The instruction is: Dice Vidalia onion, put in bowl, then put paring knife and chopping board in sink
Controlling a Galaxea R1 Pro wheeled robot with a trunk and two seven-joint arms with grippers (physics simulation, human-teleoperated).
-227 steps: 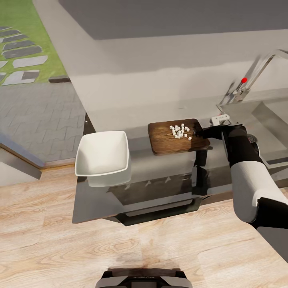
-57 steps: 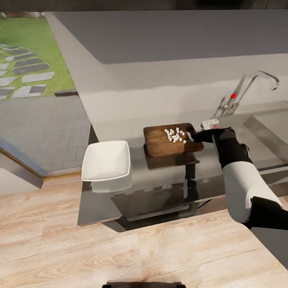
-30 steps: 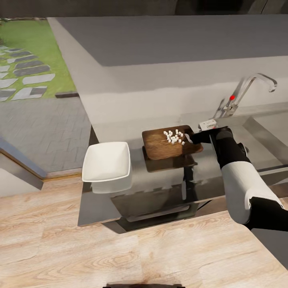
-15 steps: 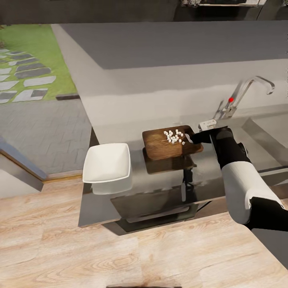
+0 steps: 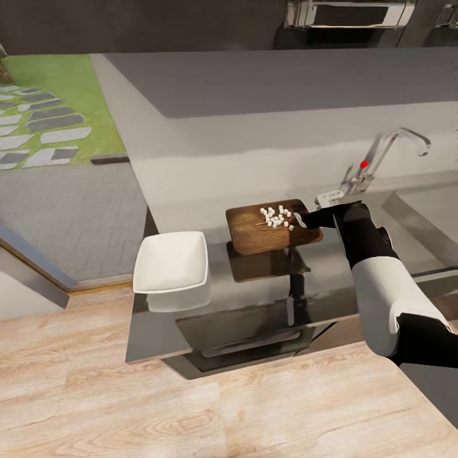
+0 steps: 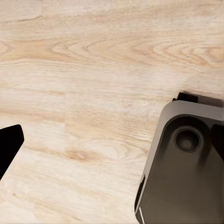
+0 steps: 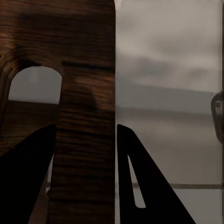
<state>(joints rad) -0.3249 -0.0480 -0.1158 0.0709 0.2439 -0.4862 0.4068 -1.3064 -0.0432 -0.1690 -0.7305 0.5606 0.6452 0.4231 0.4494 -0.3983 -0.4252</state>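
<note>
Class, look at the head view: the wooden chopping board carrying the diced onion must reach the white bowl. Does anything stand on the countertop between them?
Nothing visible does. Between the brown wooden chopping board and the white square bowl lies only bare grey countertop.

The right arm is reaching forward from the head view's lower right, white forearm leading into a black wrist, its right gripper (image 5: 305, 220) closing on the handle end of the chopping board (image 5: 254, 232). In the right wrist view its two dark fingers (image 7: 28, 177) are pressing either side of the board's edge beside the handle slot. The left gripper's dark fingertip (image 6: 9, 144) is hanging over wooden floor
</note>
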